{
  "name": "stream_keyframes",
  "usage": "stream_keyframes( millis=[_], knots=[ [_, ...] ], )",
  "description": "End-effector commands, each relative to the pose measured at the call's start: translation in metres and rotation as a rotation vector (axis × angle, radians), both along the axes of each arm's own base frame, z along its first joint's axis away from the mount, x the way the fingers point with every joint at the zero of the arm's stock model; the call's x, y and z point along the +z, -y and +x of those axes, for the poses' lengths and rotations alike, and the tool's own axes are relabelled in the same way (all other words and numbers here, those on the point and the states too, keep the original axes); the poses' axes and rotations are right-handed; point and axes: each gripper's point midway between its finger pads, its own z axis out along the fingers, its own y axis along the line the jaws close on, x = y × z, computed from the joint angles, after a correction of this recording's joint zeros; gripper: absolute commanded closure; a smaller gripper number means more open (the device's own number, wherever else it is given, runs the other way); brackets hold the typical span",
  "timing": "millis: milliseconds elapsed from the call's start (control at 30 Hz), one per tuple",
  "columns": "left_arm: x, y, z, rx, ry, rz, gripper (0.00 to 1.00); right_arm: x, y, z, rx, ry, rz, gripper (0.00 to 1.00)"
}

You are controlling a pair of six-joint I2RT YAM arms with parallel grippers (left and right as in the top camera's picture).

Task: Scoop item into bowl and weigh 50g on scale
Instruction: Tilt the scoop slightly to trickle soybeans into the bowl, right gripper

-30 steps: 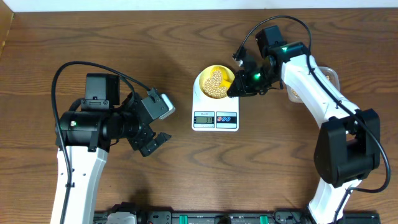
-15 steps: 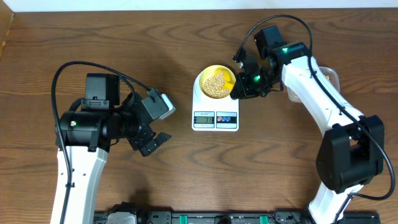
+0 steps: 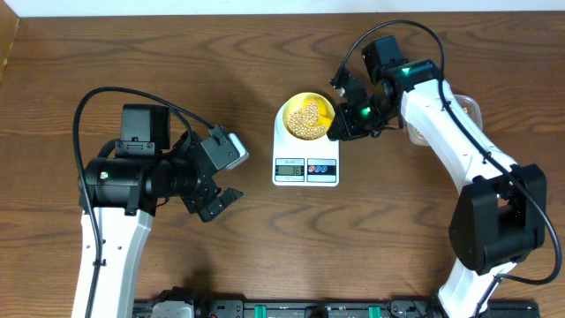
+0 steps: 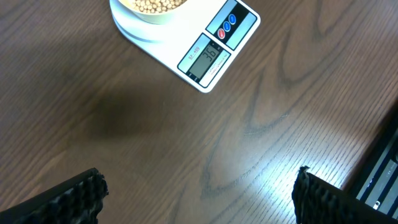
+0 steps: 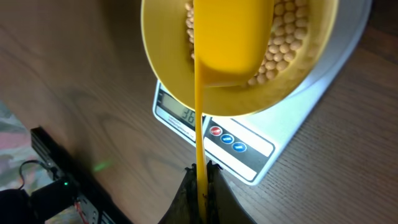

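Note:
The pale yellow bowl (image 3: 305,117) stands on the white scale (image 3: 305,166) and holds tan beans (image 3: 306,117). The scale's display (image 5: 181,114) reads 36; it also shows in the left wrist view (image 4: 205,58). My right gripper (image 3: 340,128) is shut on the handle of a yellow scoop (image 5: 230,37), whose cup is tipped over the bowl (image 5: 180,74) above the beans (image 5: 283,43). My left gripper (image 3: 219,203) is open and empty over bare table, left of the scale (image 4: 242,28).
A clear plastic tub (image 3: 468,113) sits at the right, mostly hidden behind the right arm. The wooden table (image 3: 265,238) runs wide around the scale. A black rail (image 3: 291,309) lines the front edge.
The right gripper with the scoop shifted slightly right and up over the bowl's rim a second ago, then held still. The left arm has not moved.

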Motion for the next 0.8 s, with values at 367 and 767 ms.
stream_keyframes(
  millis=[367,767],
  knots=[
    [0.0045,-0.0011,0.0005,-0.003,0.018,0.003,0.02,0.0318,-0.0036,0.0084,0.001,0.055,0.104,0.99],
    [0.0045,-0.0011,0.0005,-0.003,0.018,0.003,0.02,0.0325,0.0000,0.0107,-0.018,0.056,0.096,0.99]
  ],
)
